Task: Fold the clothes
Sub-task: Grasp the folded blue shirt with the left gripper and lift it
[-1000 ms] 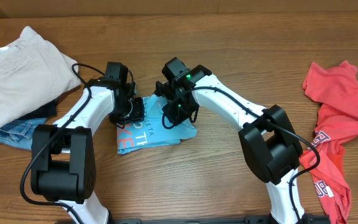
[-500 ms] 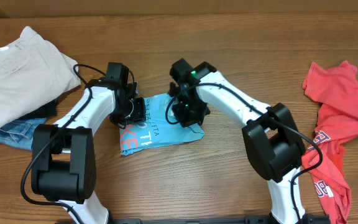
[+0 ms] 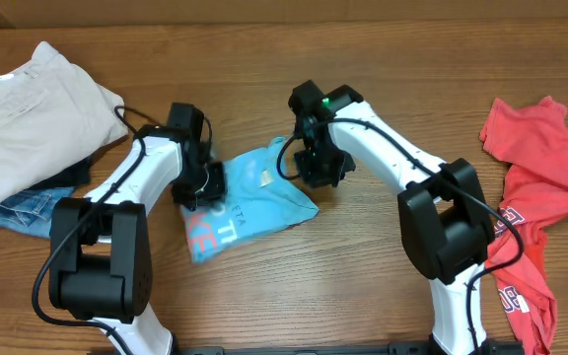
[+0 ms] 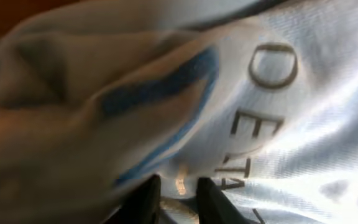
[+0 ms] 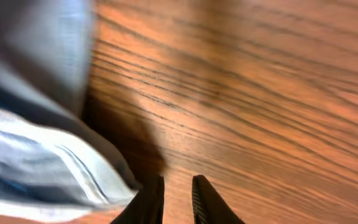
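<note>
The sky-blue T-shirt (image 3: 254, 202), folded small with white and red letters showing, lies mid-table. My left gripper (image 3: 198, 184) sits on its left edge. In the left wrist view the gripper (image 4: 178, 186) is slightly open over the blue T-shirt (image 4: 303, 124), with no cloth gripped between the fingers. My right gripper (image 3: 319, 166) hovers just off the shirt's upper right corner. The right wrist view shows this gripper (image 5: 178, 183) slightly open over bare wood, holding nothing, with the blue T-shirt (image 5: 36, 162) lying just to its left. A red T-shirt (image 3: 531, 187) lies crumpled at the right edge.
A folded beige garment (image 3: 33, 113) rests on blue jeans (image 3: 8, 209) at the far left. Wooden tabletop (image 3: 363, 276) shows in front of the shirt and between it and the red pile.
My right gripper slid right, off the blue shirt, and its jaws parted, letting the cloth go. The shirt spread a little toward the front. The left gripper stayed slightly open.
</note>
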